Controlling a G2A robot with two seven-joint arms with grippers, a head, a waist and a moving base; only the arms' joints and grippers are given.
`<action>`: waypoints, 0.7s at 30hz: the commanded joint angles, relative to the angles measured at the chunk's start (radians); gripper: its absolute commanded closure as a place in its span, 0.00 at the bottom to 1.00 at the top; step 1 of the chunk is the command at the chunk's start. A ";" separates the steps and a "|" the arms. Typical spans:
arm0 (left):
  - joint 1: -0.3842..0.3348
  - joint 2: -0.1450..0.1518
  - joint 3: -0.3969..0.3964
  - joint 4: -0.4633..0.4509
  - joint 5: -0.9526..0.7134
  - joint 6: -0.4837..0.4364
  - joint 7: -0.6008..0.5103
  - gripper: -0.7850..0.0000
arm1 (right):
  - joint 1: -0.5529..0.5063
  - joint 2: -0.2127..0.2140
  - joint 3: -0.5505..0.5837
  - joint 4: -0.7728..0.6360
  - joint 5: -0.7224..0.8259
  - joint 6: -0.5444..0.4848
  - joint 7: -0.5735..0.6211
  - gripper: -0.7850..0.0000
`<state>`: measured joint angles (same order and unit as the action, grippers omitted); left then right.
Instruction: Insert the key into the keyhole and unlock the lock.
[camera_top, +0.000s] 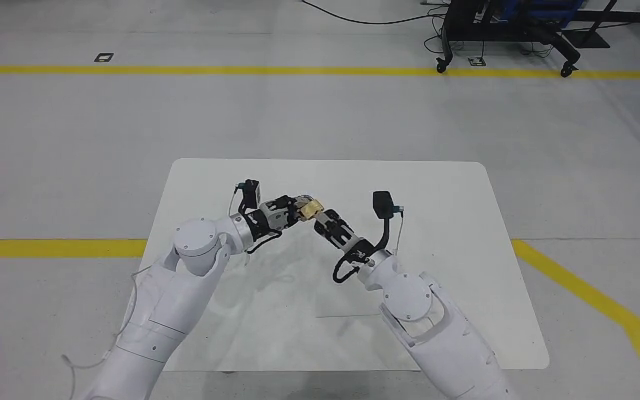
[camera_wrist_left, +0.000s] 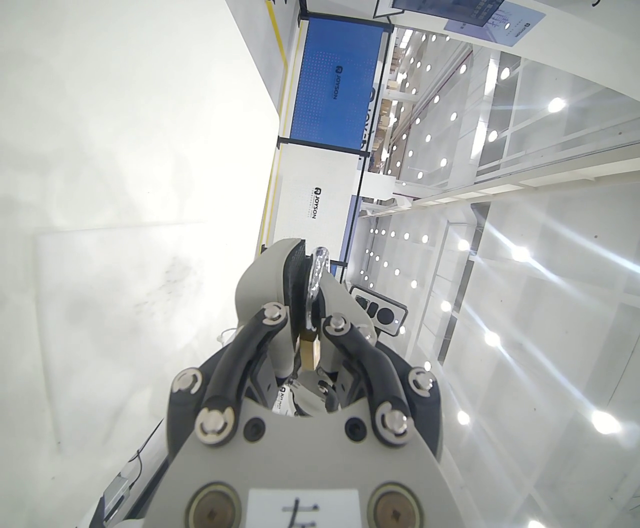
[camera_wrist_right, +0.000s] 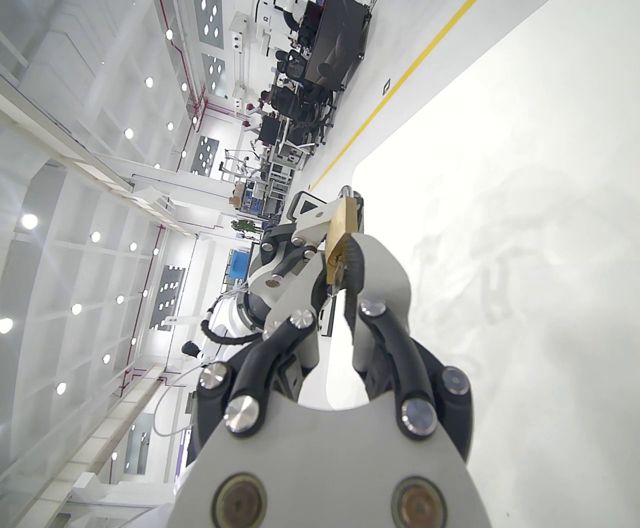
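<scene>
1. A brass padlock (camera_top: 312, 208) is held clear of a white worktop (camera_top: 450, 200) between two robot grippers. It sits roughly midway between the worktop's left and right edges, nearer the far edge than the near one.
2. The left gripper (camera_top: 296, 206) is clenched on the padlock, pinching its silvery shackle (camera_wrist_left: 317, 272) between the fingertips. In the left wrist view the brass body (camera_wrist_left: 311, 352) shows through the gap behind those fingers.
3. The right gripper (camera_top: 324, 220) meets the padlock at the end away from the shackle. In the right wrist view its fingers are slightly apart around what looks like a small dark key (camera_wrist_right: 340, 274), set against the bottom end of the brass body (camera_wrist_right: 342, 225).
4. Most of the key is hidden between the pads. How far its blade sits in the keyhole cannot be told.
5. One ribbed black pad (camera_wrist_right: 356, 260) of the right gripper lies alongside the lower half of the padlock's body. Whether it touches the brass or is just beside it is unclear.
6. From above, the two arms form a shallow V over the worktop, gripper tips almost together with the padlock between them.
7. Beyond the worktop's far edge a yellow line (camera_top: 300, 70) runs across the pale floor (camera_top: 200, 120). A black wheeled frame (camera_top: 510, 35) stands past the far right corner, with a dark cable (camera_top: 360, 18) trailing on the floor beside it.
</scene>
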<state>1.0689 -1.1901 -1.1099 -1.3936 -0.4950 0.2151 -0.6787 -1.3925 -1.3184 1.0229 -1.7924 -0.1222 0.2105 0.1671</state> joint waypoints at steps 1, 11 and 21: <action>-0.001 0.000 -0.001 0.002 -0.001 0.001 0.000 1.00 | -0.002 0.000 0.001 -0.003 -0.002 -0.002 0.001 0.33; 0.003 -0.002 -0.006 0.004 -0.019 0.012 -0.004 1.00 | -0.043 0.004 0.048 -0.049 -0.002 -0.032 -0.020 0.00; -0.025 -0.018 -0.003 0.100 -0.247 0.182 -0.105 1.00 | -0.224 0.042 0.180 -0.305 -0.054 -0.273 0.083 0.64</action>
<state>1.0469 -1.2048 -1.1144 -1.3092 -0.6914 0.3718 -0.7595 -1.6041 -1.2795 1.1961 -2.0778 -0.1965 -0.0267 0.2198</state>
